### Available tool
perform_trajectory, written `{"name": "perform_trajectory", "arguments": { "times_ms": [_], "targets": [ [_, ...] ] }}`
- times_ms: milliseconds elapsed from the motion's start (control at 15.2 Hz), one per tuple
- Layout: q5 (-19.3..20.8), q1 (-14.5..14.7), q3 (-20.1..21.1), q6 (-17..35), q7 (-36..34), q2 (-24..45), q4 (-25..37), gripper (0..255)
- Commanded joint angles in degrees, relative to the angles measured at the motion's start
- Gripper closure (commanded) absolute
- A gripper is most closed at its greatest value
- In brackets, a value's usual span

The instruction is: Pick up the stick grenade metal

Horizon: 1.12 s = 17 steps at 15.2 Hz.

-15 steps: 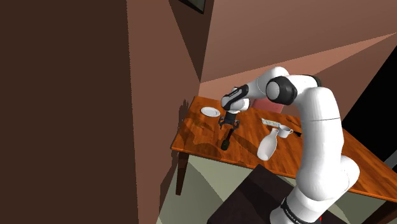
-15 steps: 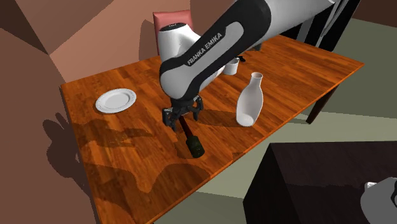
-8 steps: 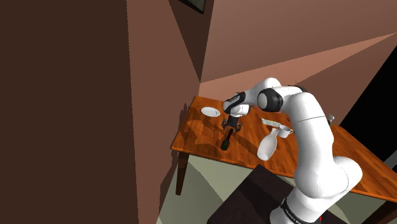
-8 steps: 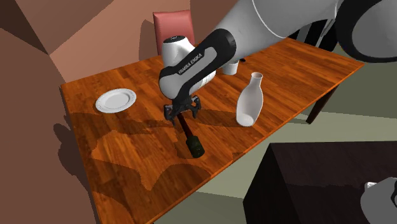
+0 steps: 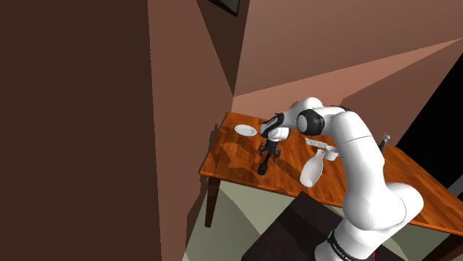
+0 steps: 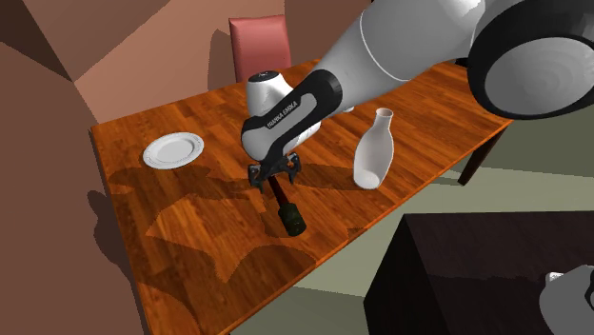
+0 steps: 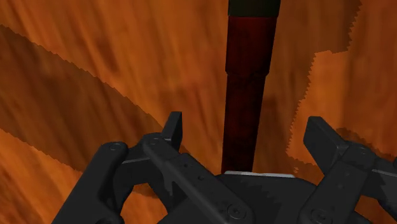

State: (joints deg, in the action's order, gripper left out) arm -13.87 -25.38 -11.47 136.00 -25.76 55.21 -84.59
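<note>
From where I stand, the job is at the approach stage and the grasp is not yet made. The stick grenade (image 6: 287, 211), with a dark red handle and a blackish cylindrical head, lies flat on the glossy orange-brown wooden table (image 6: 205, 243), near the table's front edge in the second exterior view. Its head points toward that edge and its handle runs back under the arm.

The all-black two-finger gripper (image 6: 274, 176) sits low over the far end of the handle, pointing down at the tabletop. In the wrist view its 2 fingers (image 7: 172, 130) stand spread wide, 1 on each side of the dark red handle (image 7: 248, 89). Neither of them touches it, so nothing is held.

The alignment looks good to me: the handle runs roughly through the middle of the gap. What is done, then, is the reach and the straddling of the handle. What is left is the squeeze onto the handle and the lift clear of the wood. I cannot tell whether the fingertips are low enough yet to close around it.

A round white plate (image 6: 173, 149) lies well apart toward the second exterior view's left. A tall white narrow-necked bottle (image 6: 371, 152) stands to the right, near but clear of the gripper.
</note>
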Motion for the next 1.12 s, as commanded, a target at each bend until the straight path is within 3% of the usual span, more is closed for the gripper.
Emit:
{"name": "perform_trajectory", "arguments": {
  "times_ms": [0, 66, 132, 726, 1056],
  "targets": [
    [-0.12, -0.14, 0.17, 0.43, -0.01, 1.22, 0.82, 0],
    [-0.12, -0.14, 0.17, 0.43, -0.01, 1.21, 0.81, 0],
    [-0.13, -0.13, 0.17, 0.51, 0.01, 1.09, 0.61, 255],
    [-0.12, -0.14, 0.17, 0.43, -0.01, 1.22, 0.82, 255],
    [0.26, 0.27, -0.34, -1.20, -0.15, -2.01, -0.80, 255]
  ]
}}
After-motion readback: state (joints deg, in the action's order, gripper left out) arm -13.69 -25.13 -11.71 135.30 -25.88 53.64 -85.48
